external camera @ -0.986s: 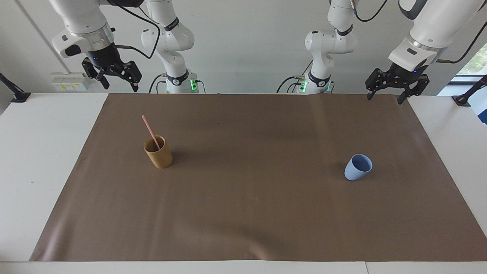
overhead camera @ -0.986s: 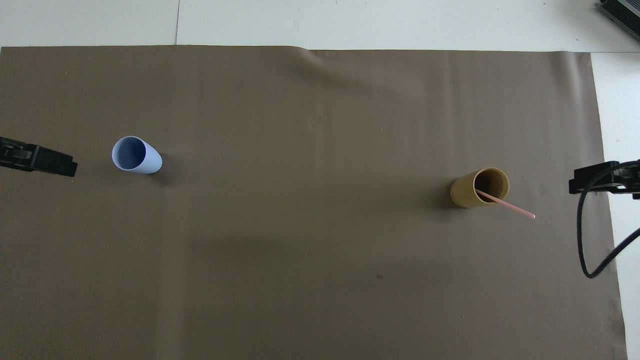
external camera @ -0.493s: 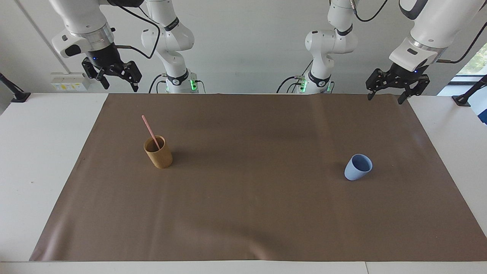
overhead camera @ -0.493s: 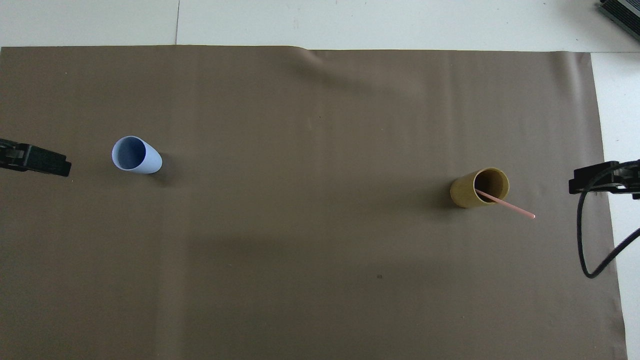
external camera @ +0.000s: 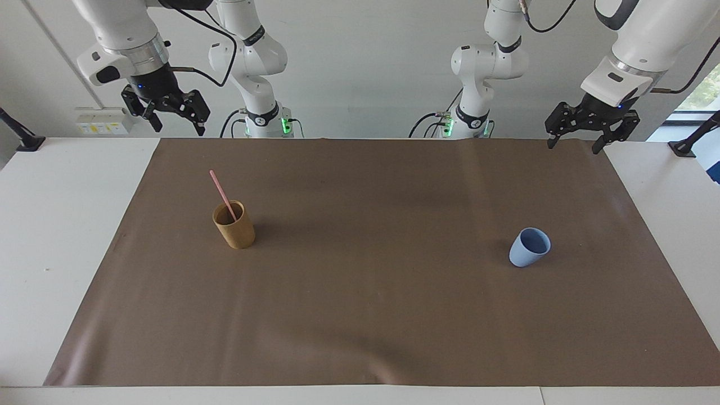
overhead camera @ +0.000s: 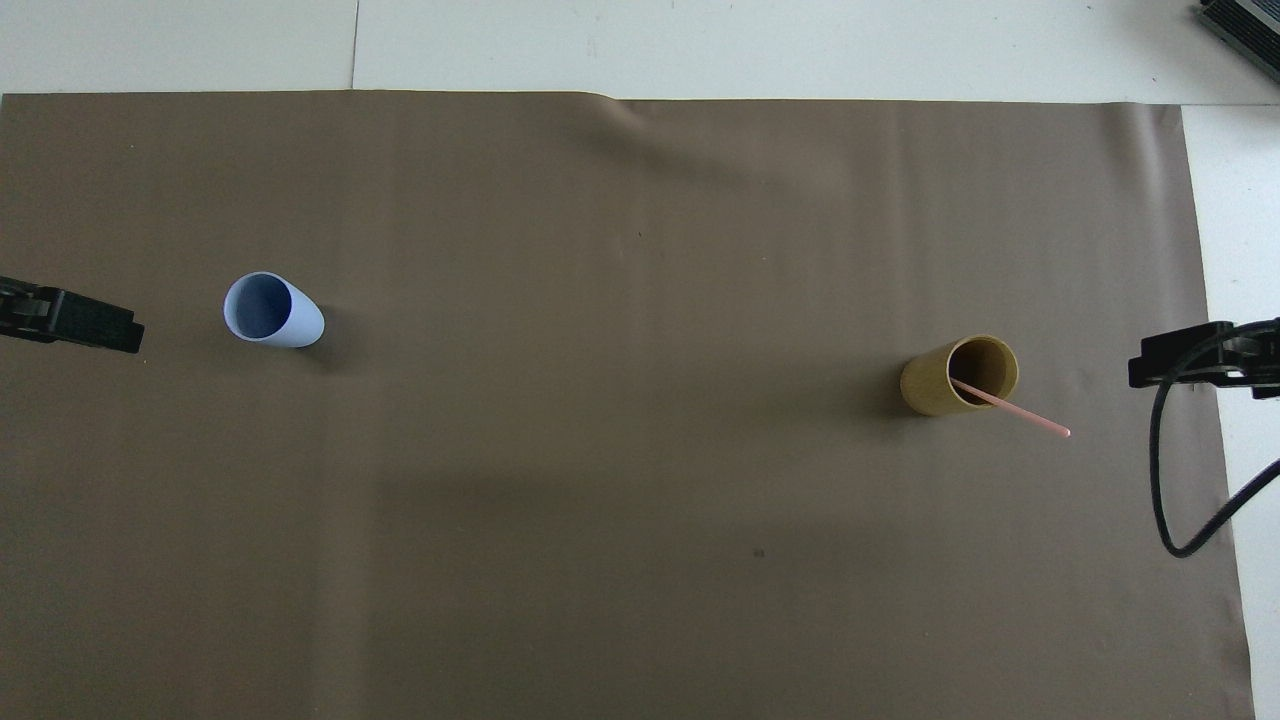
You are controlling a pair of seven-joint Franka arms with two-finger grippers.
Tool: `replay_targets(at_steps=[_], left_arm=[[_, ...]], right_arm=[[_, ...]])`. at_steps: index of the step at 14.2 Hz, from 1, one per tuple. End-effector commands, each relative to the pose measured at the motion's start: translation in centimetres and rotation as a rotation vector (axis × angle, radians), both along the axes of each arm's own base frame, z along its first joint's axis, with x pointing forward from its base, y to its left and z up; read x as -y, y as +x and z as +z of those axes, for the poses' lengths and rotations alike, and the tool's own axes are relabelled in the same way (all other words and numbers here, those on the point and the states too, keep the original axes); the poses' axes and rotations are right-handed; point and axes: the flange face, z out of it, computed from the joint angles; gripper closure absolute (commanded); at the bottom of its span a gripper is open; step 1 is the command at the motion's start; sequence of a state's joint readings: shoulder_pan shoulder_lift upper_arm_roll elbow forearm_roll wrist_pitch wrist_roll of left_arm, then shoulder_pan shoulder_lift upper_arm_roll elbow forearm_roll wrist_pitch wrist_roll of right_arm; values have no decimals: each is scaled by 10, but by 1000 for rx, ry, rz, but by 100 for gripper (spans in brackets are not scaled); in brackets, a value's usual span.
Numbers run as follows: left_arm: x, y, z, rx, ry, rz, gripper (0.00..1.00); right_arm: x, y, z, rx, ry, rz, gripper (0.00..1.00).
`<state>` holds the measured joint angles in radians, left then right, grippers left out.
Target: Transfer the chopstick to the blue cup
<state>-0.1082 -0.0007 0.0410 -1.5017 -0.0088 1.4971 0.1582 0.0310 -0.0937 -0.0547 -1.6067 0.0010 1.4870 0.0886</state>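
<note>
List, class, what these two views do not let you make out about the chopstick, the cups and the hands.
- Chopstick: its lower end is hidden inside the tan cup in both views.
- Blue cup: its base is hidden by its own wall in the overhead view.
- Left hand and right hand: cut off by the side edges in the overhead view; only their tips show.

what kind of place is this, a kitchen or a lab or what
Most likely a robotics lab, not a kitchen: two white robot arms are mounted at a white table covered by a brown mat, with only a wooden cup, a chopstick and a blue cup set out.
</note>
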Motion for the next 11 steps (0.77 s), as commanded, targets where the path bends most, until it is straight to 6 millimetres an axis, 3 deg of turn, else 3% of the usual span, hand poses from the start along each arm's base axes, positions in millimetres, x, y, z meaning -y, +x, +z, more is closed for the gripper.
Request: replay_targets(at_steps=[1,6,11], left_arm=[[-2,-7,0,11,-8,-7,0],[0,-7,0,13,-9,-8,0],[-1,-7,0,14,-9,-8,0]], right_arm=[[6,-4,0,-8,-6,12,0],[11,0,4,-45,-49,11,0],[3,0,5,-30,-28,10,0]])
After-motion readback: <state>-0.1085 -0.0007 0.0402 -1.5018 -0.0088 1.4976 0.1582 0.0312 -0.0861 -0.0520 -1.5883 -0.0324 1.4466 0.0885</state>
